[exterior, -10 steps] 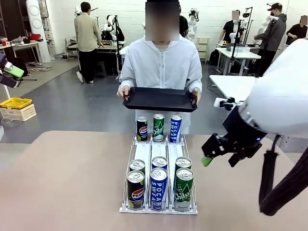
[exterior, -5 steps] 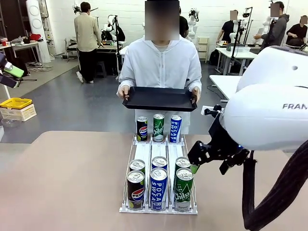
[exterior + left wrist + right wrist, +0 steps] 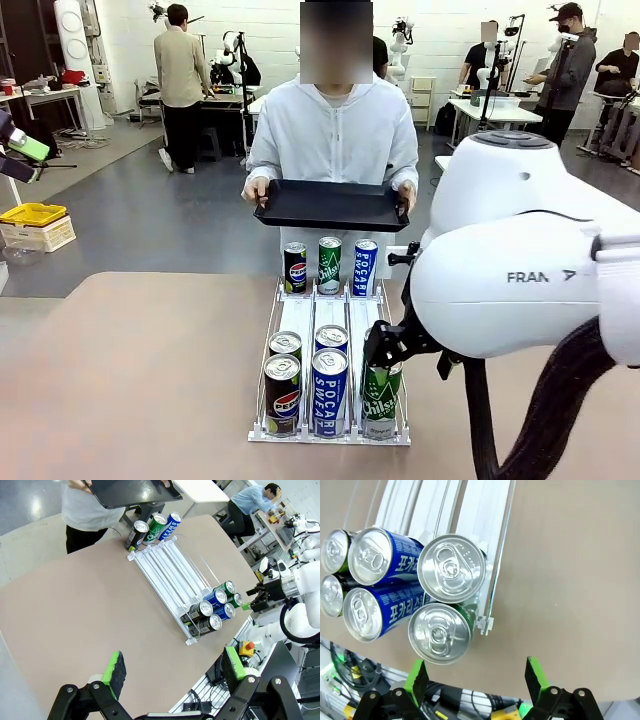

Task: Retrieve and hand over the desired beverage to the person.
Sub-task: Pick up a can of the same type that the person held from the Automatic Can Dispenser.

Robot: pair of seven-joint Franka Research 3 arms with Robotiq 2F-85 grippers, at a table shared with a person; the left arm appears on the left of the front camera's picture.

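Left gripper point(image 3: 175, 667): is being held high over the left side of the table point(image 3: 75, 615), well apart from the rack; its fingers are being held spread wide and empty.
Right gripper point(image 3: 476, 677): is being held just above the rack's near right corner, with its fingers spread wide and empty, and is being pointed down at the two green cans there, clear of them.
Green cans point(image 3: 440, 632): two are being carried upright in the right lane at the rack's near end, one behind the other and touching.
Blue cans point(image 3: 329, 390): two are being carried upright in the middle lane, just beside the green pair.
Dark cola cans point(image 3: 283, 393): two are being carried upright in the left lane, at the same near end.
Rack point(image 3: 298, 318): a white three-lane rack is being borne by the middle of the table, with its lanes running from the near edge toward the far edge.
Far cans point(image 3: 329, 265): three are being carried upright across the rack's far end, with cola at the left, green in the middle and blue at the right.
Desired beverage: which can is wanted cannot be told; all nine are being carried in the rack.
Tray point(image 3: 330, 205): a black tray is being held level in both hands beyond the table's far edge, above the far cans.
Person point(image 3: 335, 140): a white hooded jacket is being worn; the robot is being faced from the far edge.
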